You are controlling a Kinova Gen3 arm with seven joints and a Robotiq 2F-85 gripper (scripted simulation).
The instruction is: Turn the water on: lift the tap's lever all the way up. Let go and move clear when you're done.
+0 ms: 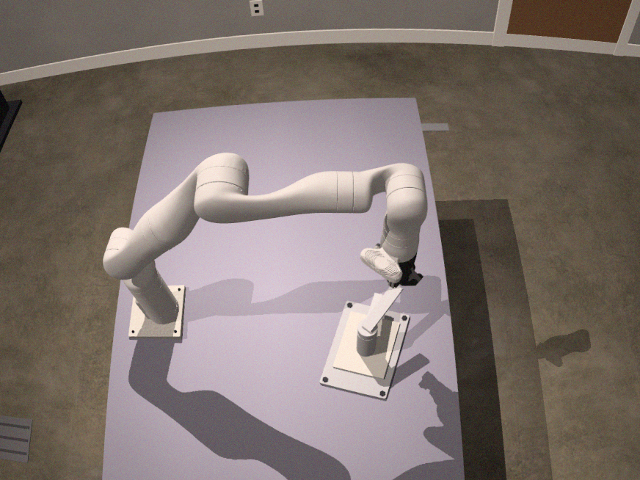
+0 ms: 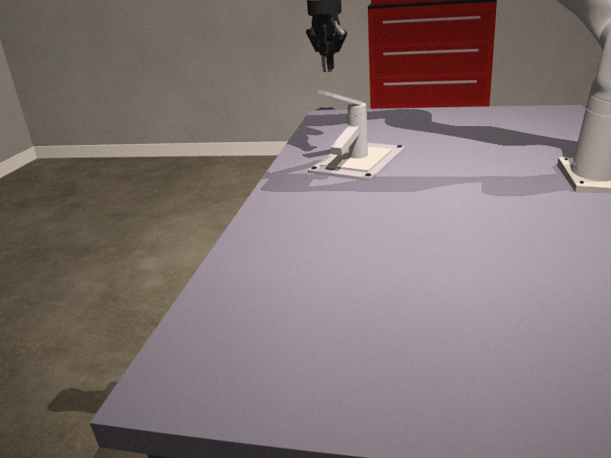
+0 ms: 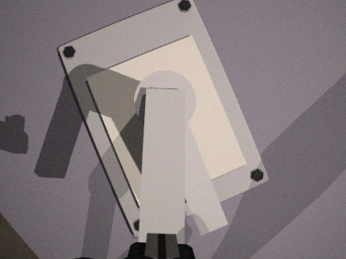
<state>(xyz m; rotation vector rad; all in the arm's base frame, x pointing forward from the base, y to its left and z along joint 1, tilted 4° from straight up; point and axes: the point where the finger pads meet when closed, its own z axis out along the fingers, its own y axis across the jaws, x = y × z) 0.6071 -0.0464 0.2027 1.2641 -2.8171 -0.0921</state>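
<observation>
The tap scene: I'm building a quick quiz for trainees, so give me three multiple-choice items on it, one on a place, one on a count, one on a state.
1. Where is the hand relative to the tap's lever?
A. Above its free end, apart from it
B. Beneath it
C. Resting on the spout

2. How many dark bolts show on the tap's base plate in the top view?
A. Two
B. Four
C. Six

3. What state is the hand in?
A. Wide open
B. Shut on the lever
C. Shut, holding nothing

Answers: 1 A, the exterior view shows a gap below the fingertips; 2 B, one sits at each corner; 3 C, the fingers meet in mid-air.
</observation>
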